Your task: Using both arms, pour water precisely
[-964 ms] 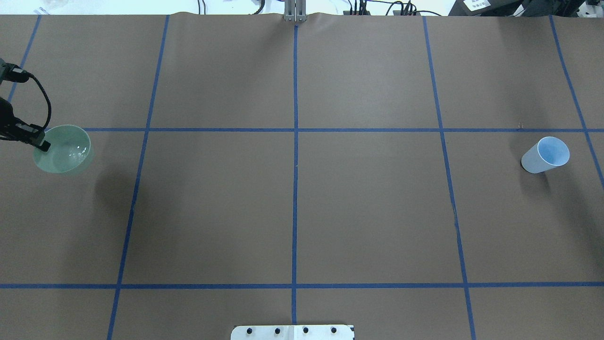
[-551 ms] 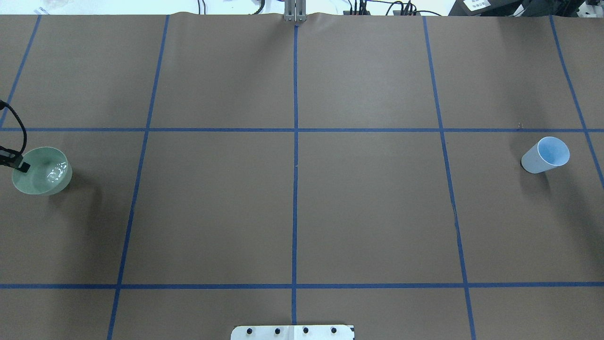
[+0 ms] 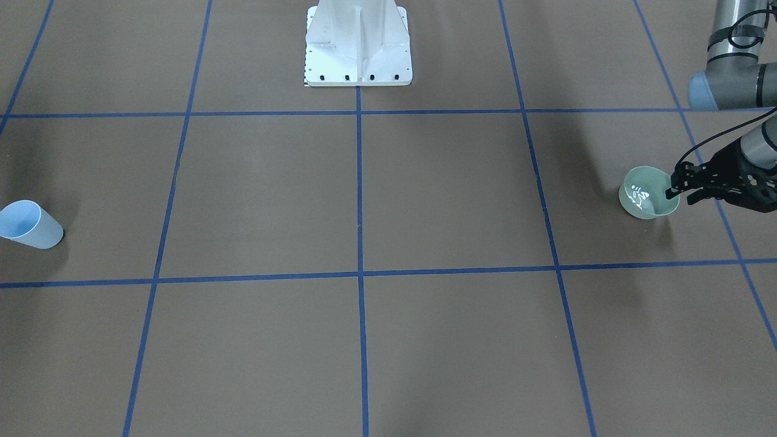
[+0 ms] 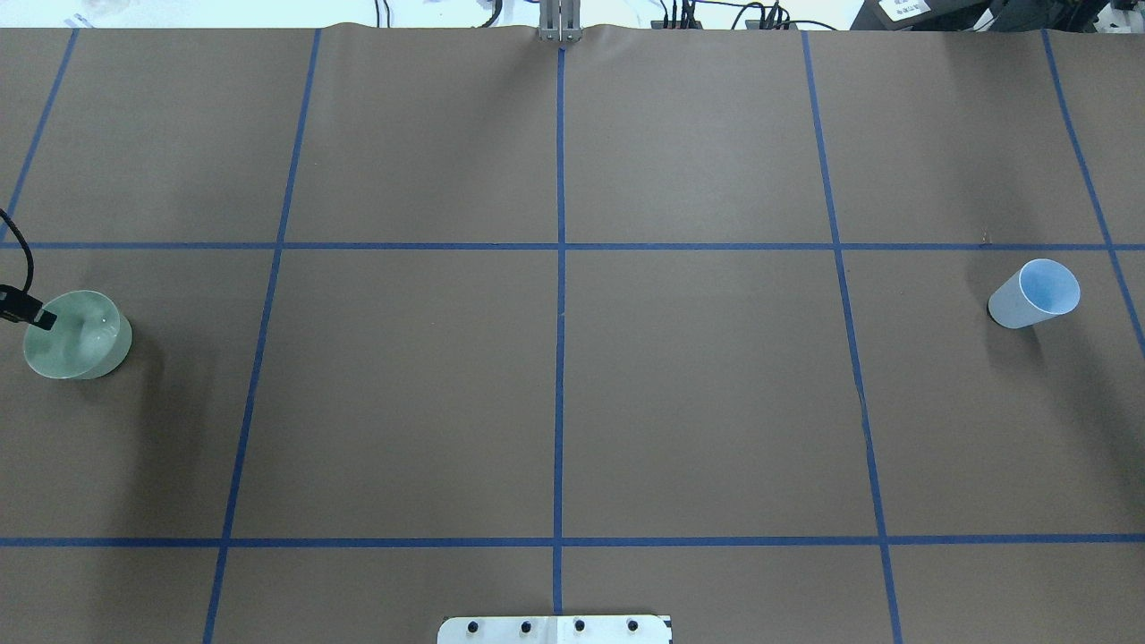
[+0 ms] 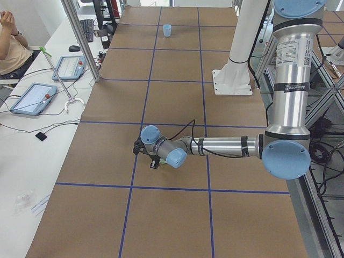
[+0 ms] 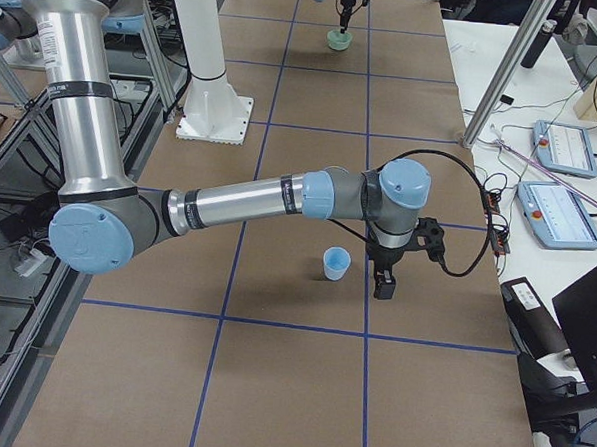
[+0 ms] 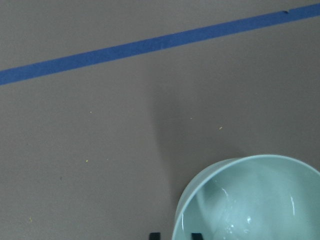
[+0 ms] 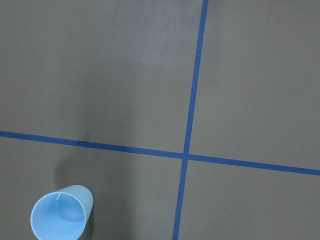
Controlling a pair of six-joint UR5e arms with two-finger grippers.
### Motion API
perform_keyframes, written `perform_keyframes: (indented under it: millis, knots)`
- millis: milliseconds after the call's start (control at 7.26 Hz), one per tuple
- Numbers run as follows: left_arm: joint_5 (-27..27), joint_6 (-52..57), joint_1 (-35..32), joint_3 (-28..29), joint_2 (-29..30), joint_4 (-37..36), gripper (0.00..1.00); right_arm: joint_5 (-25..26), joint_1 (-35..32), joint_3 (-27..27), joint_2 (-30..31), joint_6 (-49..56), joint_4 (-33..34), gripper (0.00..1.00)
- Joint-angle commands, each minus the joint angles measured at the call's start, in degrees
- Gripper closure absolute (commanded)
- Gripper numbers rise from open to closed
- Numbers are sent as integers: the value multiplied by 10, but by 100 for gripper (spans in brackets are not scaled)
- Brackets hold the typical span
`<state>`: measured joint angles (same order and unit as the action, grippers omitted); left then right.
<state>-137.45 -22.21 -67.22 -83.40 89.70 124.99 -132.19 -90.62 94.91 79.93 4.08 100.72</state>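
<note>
A pale green bowl [image 4: 76,335] is at the table's left end; I cannot tell if it rests on the brown paper. It also shows in the front view [image 3: 646,193] and the left wrist view [image 7: 250,200]. Water [image 3: 638,195] glints as shiny ripples inside it. My left gripper [image 3: 671,193] is opening at the bowl's rim, one finger inside and one outside. A light blue cup [image 4: 1033,293] stands upright at the right end and looks empty in the right wrist view [image 8: 61,215]. My right gripper [image 6: 383,286] hangs beside the cup, apart from it; it is open.
The white pedestal base [image 3: 358,42] stands at the robot's side of the table, mid-width. Blue tape lines [image 4: 559,358] grid the brown paper. A side bench with tablets [image 5: 32,97] and an operator [image 5: 11,48] runs along the far long edge.
My left gripper has carried the bowl to the left and toward the robot's side, nearly out of the overhead view. The water ripples have calmed. The blue cup has not moved.
</note>
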Motion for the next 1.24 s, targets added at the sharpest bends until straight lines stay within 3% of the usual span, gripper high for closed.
perform_keyframes:
  millis: [0, 413, 826, 1102]
  knots:
    - [-60, 1, -90, -5, 14, -22, 0, 0, 0, 0, -1, -2, 0, 0]
    - [-55, 44, -129, -26, 17, -71, 0, 0, 0, -2, -2, -3, 0, 0]
    - [-13, 215, -203, -74, 49, -268, 0, 0, 0, -2, -1, -2, 0, 0]
    - [15, 317, -241, -76, 58, -372, 0, 0, 1, -6, -1, -2, 0, 0]
